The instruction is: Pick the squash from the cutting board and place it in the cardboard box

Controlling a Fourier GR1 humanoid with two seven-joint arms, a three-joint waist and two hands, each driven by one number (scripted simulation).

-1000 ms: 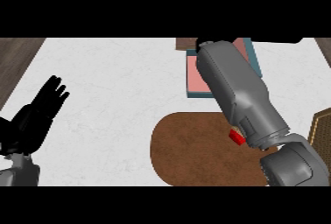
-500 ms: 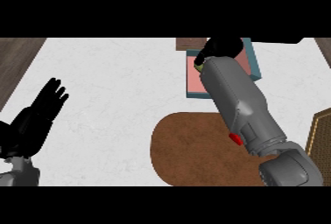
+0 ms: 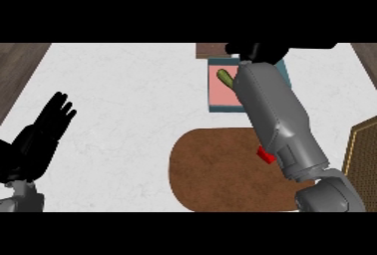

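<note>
at the lower left of the frame the left hand (image 3: 38,144) rests near the edge, palm open, its fingers (image 3: 63,107) straight, slightly spread and pointing up; it holds nothing. a bit of its grey forearm (image 3: 22,201) shows below it. the white counter (image 3: 132,94) fills the left and middle of the frame, with dark wood at the upper left corner.

right of centre, in the lower half, lies the brown, rounded cutting board (image 3: 213,174), with a red object showing on its visible surface. above it, in the upper middle, sits the box (image 3: 221,105), pink inside with a teal rim. the squash (image 3: 226,76), a slim green-yellow piece, lies tilted inside the box near its upper edge, its lower end hidden behind the arm. a small brown block (image 3: 212,48) sits just above the box.

the right forearm (image 3: 276,114) runs from the lower right up across the board's right side and the box, with the red object beside it. the right hand (image 3: 258,50) is a black shape at the top of the frame, above the squash; i cannot tell how its fingers are set. at the right edge a brown woven surface with a pale rim (image 3: 361,149) shows.
</note>
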